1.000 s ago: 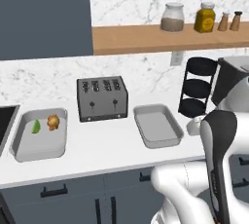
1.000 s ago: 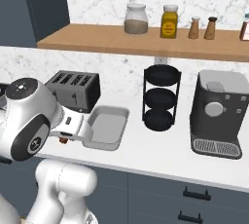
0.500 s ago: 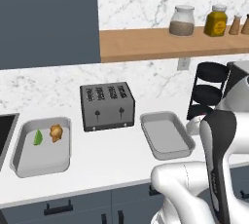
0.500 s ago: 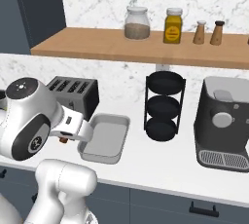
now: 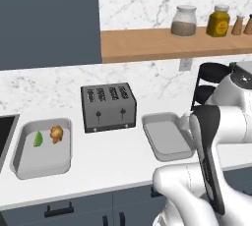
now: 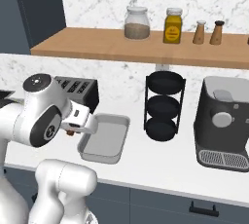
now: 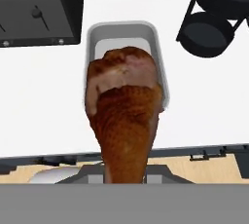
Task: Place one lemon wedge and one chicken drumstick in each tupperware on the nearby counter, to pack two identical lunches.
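You are looking at a white desk (image 5: 113, 156) under a marble wall, with a wooden shelf (image 5: 167, 43) of jars above it, a dark toaster (image 5: 108, 107) in the middle, a black tiered rack (image 6: 164, 106) and a coffee machine (image 6: 223, 121) off to the right. Two grey tupperware trays lie on the desk, one on each side of the toaster. The left tupperware (image 5: 24, 163) already has a green lemon wedge (image 5: 38, 139) and a golden chicken drumstick (image 5: 56, 133) lying close together at its far end, so you can count that lunch as packed. The right tupperware (image 5: 170, 141) looks bare inside. Your claw (image 7: 125, 172) is clenched on the dark reddish-brown drumstick (image 7: 124, 111); in the hand view the meat stands up between the tips and hides much of the tray below it. It is carried high like that, I judge, so it clears the tray's rim on the way in. From the right base view the hand sits at the near left corner of that tray, with a bit of the drumstick (image 6: 69, 132) showing under it. You would want the meat over the tray's floor before you let go, since a drop on the wide rim could roll it onto the desk. This lunch also lacks its wedge.
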Motion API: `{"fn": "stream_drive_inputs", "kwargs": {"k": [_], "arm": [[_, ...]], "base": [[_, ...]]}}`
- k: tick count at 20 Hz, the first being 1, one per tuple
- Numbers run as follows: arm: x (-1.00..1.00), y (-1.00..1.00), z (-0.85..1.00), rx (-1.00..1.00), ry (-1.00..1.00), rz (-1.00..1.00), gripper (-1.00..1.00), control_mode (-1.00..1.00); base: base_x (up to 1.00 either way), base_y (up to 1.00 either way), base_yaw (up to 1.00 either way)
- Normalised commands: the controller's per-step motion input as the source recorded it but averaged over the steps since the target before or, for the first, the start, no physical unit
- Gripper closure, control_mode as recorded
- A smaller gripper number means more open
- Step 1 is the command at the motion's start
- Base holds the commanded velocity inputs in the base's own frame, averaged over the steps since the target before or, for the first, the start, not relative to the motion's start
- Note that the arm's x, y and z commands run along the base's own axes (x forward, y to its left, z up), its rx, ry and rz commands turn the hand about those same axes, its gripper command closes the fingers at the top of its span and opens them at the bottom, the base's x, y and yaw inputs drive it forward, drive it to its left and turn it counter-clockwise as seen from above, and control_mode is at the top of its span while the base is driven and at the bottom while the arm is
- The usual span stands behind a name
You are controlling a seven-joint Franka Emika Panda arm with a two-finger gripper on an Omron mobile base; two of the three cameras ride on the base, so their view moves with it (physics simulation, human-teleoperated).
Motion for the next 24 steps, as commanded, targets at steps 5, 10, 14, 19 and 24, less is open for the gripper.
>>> {"fn": "stream_drive_inputs", "kwargs": {"k": [5,10,14,19,24], "arm": [[0.9,-0.03,-0.69,-0.01,0.01,0.0,1.0,-1.0],[0.99,0.0,-0.64,0.0,0.0,0.0,1.0,-1.0],[0.72,-0.01,-0.46,0.01,-0.01,0.0,1.0,-1.0],[0.54,-0.06,-0.39,0.0,0.03,0.0,1.0,-1.0],[0.46,-0.15,-0.27,0.0,0.18,0.0,1.0,-1.0]], "base": [[0.0,0.0,0.0],[0.0,0.0,0.0],[0.0,0.0,0.0],[0.0,0.0,0.0],[0.0,0.0,0.0]]}}
